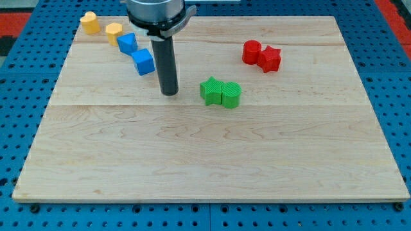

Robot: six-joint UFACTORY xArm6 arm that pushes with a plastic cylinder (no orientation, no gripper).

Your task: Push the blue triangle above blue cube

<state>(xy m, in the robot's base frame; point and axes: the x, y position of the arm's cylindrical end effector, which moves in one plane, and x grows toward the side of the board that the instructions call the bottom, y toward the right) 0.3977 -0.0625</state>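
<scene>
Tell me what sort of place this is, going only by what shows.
Probably a robotics lab bench set up for pushing trials. A bare wooden board lies on a blue perforated mounting surface. My tip rests on the board among small coloured blocks, just right of the blue cube.

A dark straight rod [169,61] under a grey round mount [157,13].
</scene>
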